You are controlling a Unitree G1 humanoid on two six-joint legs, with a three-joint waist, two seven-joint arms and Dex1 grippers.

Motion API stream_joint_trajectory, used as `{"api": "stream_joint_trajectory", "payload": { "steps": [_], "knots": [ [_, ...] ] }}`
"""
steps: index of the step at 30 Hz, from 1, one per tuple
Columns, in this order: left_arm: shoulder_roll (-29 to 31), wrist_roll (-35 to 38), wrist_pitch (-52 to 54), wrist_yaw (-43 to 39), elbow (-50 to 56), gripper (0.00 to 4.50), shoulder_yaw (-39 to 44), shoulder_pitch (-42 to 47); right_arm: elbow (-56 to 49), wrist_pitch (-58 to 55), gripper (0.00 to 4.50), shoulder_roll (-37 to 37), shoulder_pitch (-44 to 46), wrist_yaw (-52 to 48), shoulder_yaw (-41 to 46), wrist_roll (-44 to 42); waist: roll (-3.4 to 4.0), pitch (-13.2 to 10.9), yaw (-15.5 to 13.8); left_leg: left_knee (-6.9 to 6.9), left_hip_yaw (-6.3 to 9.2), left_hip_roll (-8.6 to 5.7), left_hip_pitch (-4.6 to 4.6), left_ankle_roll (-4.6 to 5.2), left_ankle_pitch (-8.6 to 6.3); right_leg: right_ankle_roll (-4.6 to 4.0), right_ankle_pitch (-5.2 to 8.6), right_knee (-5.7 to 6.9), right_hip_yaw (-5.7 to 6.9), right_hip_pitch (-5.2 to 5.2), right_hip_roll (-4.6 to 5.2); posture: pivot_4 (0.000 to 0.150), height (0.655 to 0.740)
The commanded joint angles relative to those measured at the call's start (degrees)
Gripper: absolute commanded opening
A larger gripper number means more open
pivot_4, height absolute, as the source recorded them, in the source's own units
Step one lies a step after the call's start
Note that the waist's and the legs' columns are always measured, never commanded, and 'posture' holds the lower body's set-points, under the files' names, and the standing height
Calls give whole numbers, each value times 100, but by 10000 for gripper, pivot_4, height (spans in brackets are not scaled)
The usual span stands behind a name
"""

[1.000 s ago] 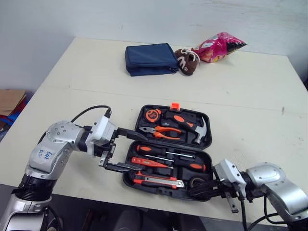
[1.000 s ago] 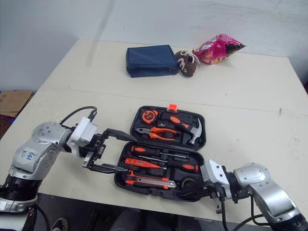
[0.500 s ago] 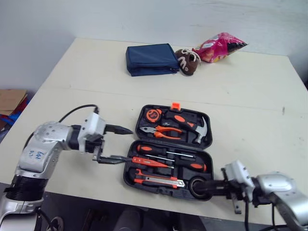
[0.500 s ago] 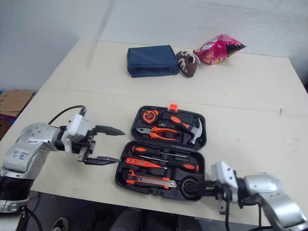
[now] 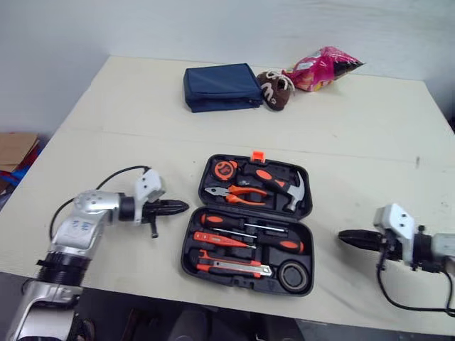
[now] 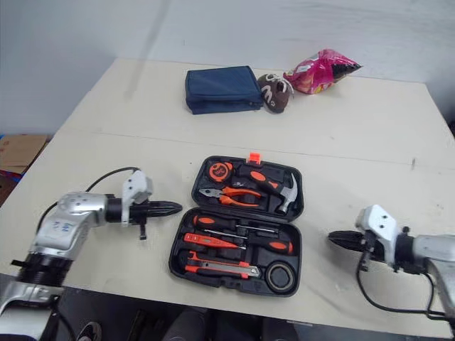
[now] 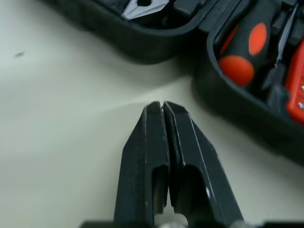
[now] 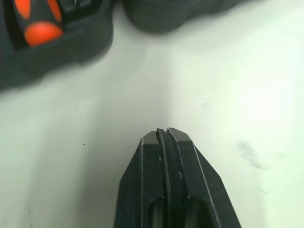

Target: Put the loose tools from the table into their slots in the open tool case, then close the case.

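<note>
The open black tool case (image 5: 310, 245) lies at the table's front centre. In its lid sit a tape measure (image 5: 225, 169), pliers (image 5: 238, 193) and a hammer (image 5: 281, 183). The lower half holds screwdrivers (image 5: 234, 222), a utility knife (image 5: 234, 266) and a black tape roll (image 5: 294, 274) in the front right corner. My left gripper (image 5: 183, 207) is shut and empty, its tip just left of the case near the hinge line; the left wrist view has those fingers (image 7: 162, 105) pressed together over bare table. My right gripper (image 5: 343, 236) is shut and empty, right of the case, low over the table (image 8: 164, 133).
At the far side of the table lie a navy pouch (image 5: 222, 87), a brown shoe and a pink snack bag (image 5: 323, 67). A cardboard box (image 5: 14, 149) sits on the floor to the left. The table's front edge runs just below the case.
My left gripper has shut and drawn back left, off the case. My right gripper has pulled away to the right from the case's front right corner, where the tape roll stays.
</note>
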State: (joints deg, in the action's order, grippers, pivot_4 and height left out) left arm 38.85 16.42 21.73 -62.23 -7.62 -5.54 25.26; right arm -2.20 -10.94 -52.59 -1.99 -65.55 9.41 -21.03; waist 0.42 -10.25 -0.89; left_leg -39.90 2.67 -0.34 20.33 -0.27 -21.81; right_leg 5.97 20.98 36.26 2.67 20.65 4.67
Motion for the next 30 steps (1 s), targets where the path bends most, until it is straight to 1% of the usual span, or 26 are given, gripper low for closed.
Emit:
{"api": "stream_joint_trajectory", "payload": {
  "steps": [1,6,10,15,19,24,29,30],
  "knots": [
    [-130,-185,159,157,113,414,-208,109,-296,-154,0,215,293,165,-311,83,0,0,37,0,-3,0,0,0,0,0,0,5,-2,2,0,1500,7400],
    [-431,-203,326,240,213,414,-388,236,-427,-530,0,606,753,481,-608,48,1,0,73,-4,-3,-1,1,-2,1,-1,0,18,-3,10,2,1500,7400],
    [-729,-330,308,507,77,414,-400,410,-214,-328,0,702,1013,564,-779,329,2,1,-54,-12,2,-9,1,-1,1,0,0,18,0,6,11,1500,7400],
    [-817,-385,337,531,-53,414,-395,511,15,-235,0,829,1209,604,-779,403,2,1,-47,-13,4,-12,3,1,0,1,0,15,1,6,11,1500,7400],
    [-983,-554,290,871,-563,414,-307,806,527,-76,0,833,1520,625,-742,540,1,1,-51,-20,2,-13,2,2,4,2,-1,21,2,3,11,1500,7400],
    [-998,-598,125,1018,-822,414,-165,924,615,-161,0,862,1553,552,-717,453,2,1,-37,-14,1,-16,1,3,5,4,-2,24,0,8,12,1500,7400],
    [-747,-429,224,870,-684,414,19,828,602,-214,0,747,1476,760,-543,501,2,1,-30,-16,0,-14,2,1,7,4,-2,25,1,9,11,1500,7400],
    [-651,-363,322,839,-588,2807,108,762,535,-466,3179,676,1416,817,-408,393,2,1,-30,-15,0,-14,2,1,7,4,-2,26,0,10,12,1500,7400]
  ]
}}
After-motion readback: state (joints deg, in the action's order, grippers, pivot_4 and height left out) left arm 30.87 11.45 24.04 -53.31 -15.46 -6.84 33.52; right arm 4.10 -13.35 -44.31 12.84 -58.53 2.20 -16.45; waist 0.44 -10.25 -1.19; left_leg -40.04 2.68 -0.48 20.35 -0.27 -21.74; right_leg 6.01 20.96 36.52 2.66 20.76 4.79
